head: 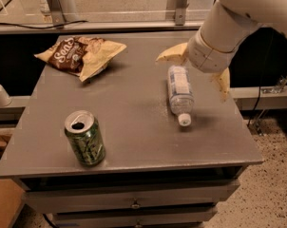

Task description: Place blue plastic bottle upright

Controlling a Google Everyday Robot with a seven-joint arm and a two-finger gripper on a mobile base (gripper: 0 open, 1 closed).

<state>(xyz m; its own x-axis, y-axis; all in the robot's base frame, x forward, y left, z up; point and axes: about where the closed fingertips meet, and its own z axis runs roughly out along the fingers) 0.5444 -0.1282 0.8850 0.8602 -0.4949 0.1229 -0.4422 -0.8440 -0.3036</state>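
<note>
The gripper (191,79) hangs over the right side of the table (134,118), at the far end of the blue plastic bottle (180,91). Its two yellow fingers (171,55) are spread wide apart, one on each side of that end, and they hold nothing. I cannot tell if they touch the bottle.

The blue plastic bottle is lying on its side on the table, right of the middle. Its white cap (184,120) points to the near edge. The bottle is see-through with a pale label. I cannot tell if there is water in it.

The green can (85,139) stands up straight near the front left of the table. Its top has a dark open hole, and I cannot see what is inside.

The chip bag (81,55) lies flat at the far left, brown and yellow, well apart from the can.

That makes one bottle, one can and one bag. Under the tabletop are two drawers (134,201).
</note>
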